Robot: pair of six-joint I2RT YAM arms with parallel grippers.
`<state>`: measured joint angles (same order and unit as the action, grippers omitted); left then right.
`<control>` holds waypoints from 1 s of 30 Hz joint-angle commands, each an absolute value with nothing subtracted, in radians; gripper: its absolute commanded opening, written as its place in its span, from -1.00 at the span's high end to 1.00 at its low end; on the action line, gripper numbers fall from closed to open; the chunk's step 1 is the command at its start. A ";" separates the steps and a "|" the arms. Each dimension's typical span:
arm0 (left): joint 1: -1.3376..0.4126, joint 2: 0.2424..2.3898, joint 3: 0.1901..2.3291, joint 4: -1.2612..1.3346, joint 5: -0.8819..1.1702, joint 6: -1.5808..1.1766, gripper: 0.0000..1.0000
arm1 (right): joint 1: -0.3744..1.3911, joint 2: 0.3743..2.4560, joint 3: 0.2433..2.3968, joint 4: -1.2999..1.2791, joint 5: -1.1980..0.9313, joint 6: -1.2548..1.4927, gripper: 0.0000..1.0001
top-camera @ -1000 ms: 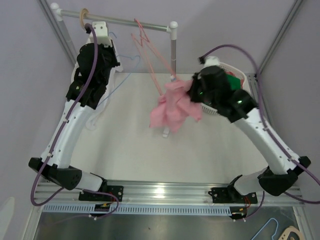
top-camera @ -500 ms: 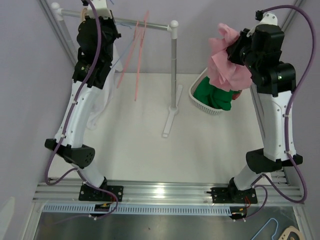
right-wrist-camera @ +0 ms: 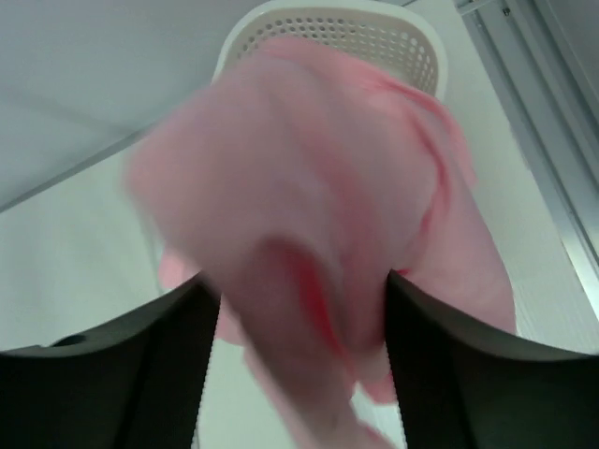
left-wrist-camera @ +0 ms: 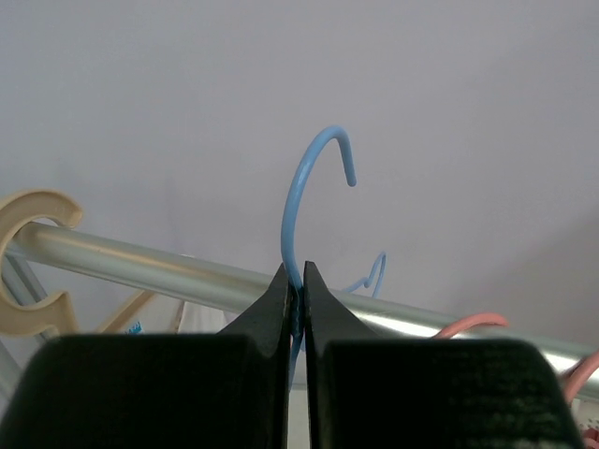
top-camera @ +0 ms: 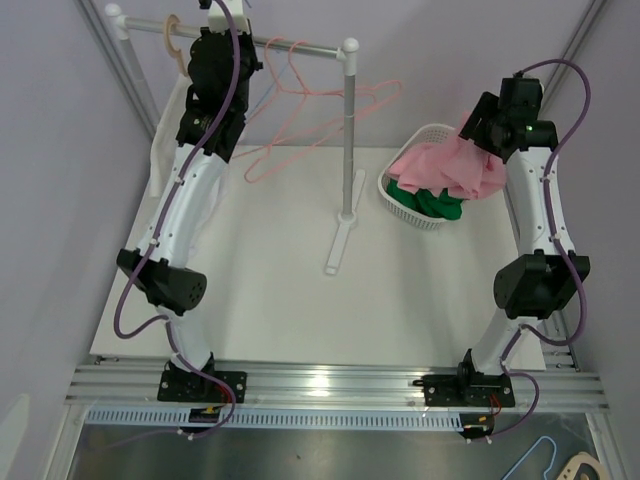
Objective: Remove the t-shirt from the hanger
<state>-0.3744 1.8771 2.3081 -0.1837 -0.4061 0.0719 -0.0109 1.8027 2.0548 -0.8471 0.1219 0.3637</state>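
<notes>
Rail stand (top-camera: 347, 150) between blue hanger (left-wrist-camera: 301, 201), basket (top-camera: 392, 205); t-shirt (top-camera: 450, 165) over basket.

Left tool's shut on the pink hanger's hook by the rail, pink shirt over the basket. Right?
Not quite: the left tool is shut on the hook of the blue hanger, as the left wrist view shows. The pink shirt over the basket is correct.

Two white-and-black arms are trailing purple cables.
The left arm (top-camera: 183, 215) and right arm (top-camera: 543, 215) are showing smooth, glossy white link shells between bulky black joint housings. A thin purple cable is looping loosely along each one, from the black base bracket up to the wrist. The left claw (left-wrist-camera: 297, 281) and right claw (right-wrist-camera: 295, 309) are ending in matte black fingers (left-wrist-camera: 140, 393).
</notes>
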 commanded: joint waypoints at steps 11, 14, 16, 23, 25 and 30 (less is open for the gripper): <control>-0.328 1.849 2.160 -0.121 -0.253 0.100 0.99 | -0.041 1.746 2.102 -0.776 0.071 0.348 -0.99; -0.307 1.827 2.111 -0.117 -0.180 0.090 0.98 | -0.041 1.726 2.079 -0.767 0.052 0.351 -0.99; -0.304 1.829 2.105 -0.130 -0.175 0.092 0.99 | -0.041 1.715 2.062 -0.759 0.045 0.356 -0.99; -0.304 1.778 2.011 -0.114 -0.152 0.054 0.99 | -0.041 1.710 2.025 -0.732 0.011 0.379 -0.99; -0.304 1.763 1.988 -0.112 -0.146 0.048 0.99 | -0.040 1.710 2.020 -0.730 -0.015 0.379 -0.99; -0.304 1.717 1.916 -0.082 -0.156 0.032 0.99 | -0.040 1.706 2.002 -0.723 -0.017 0.371 -0.99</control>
<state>-0.3107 1.7397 1.9640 -0.0391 -0.1753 0.0597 -0.0360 1.7428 2.0079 -0.7631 0.0082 0.3687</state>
